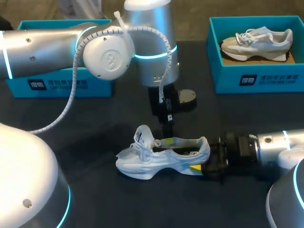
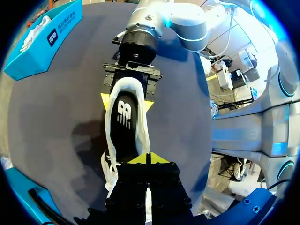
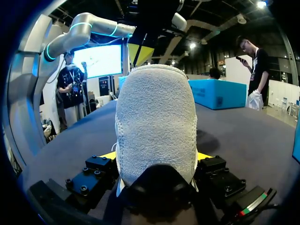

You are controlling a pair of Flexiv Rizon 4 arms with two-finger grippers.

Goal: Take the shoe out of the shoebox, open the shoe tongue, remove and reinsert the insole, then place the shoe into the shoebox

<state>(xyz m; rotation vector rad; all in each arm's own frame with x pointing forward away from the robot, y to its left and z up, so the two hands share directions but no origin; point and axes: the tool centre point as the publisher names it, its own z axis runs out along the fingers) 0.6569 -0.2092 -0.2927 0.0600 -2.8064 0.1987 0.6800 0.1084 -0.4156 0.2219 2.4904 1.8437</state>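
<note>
Presently right jaws pinch the shoe (image 1: 161,160) heel; left jaws, pressed together, may skid off the insole (image 2: 125,126).

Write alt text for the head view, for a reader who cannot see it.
A white shoe stands on the dark table, its heel clamped by the right gripper, while the left gripper hangs just above it. Behind, a left shoebox is partly hidden by the left arm, and a right shoebox holds a second shoe.
</note>
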